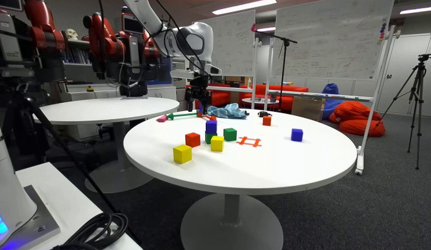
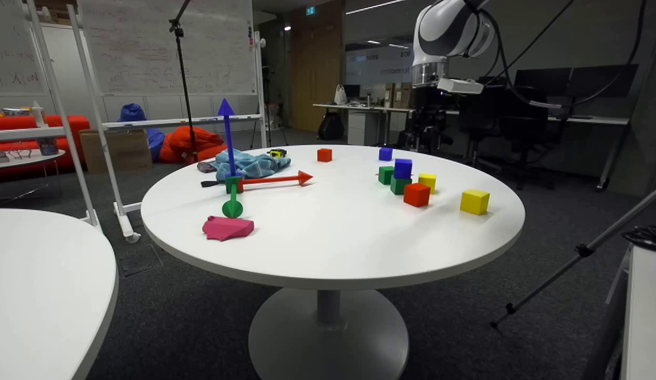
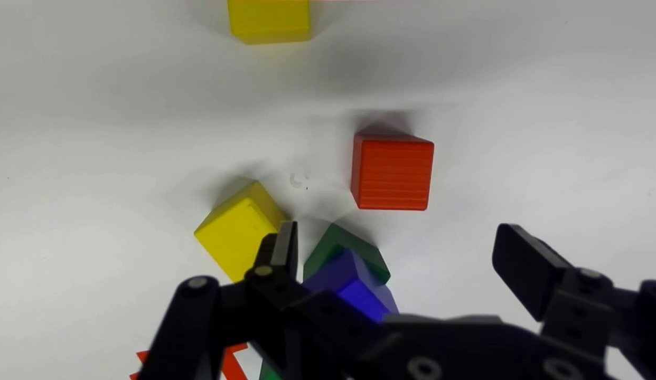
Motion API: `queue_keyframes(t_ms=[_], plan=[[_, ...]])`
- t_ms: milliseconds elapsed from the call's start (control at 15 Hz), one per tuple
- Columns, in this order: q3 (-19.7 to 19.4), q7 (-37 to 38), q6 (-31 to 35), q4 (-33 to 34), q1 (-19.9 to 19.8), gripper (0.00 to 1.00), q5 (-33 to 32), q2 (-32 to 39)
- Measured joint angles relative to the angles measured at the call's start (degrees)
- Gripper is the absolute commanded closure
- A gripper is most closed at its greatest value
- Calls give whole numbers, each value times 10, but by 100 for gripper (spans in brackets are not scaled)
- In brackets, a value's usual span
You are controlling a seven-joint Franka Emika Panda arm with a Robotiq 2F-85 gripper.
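Zero things in the tool (image 3: 396, 232), spread wide at the wrist view's bottom; faces the red cube (image 3: 395, 175), straight up-frame from the gap, right of centre, with the blue cube (image 3: 359, 290) at lower centre.

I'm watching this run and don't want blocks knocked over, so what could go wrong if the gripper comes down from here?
The blue block sits on a green block, so a sideways bump could topple it. In the wrist view, one finger of the open gripper partly covers a yellow block; coming straight down might strike it. The red block stands close to that green one, so nudging it might shift the pair.
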Motion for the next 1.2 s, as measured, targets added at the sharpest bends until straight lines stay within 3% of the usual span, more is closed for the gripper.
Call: queue_keyframes(t_ms=[600,1200], plan=[[3,1,-1,0,3,0,0,10],[18,1,-5,36,12,0,-6,89]])
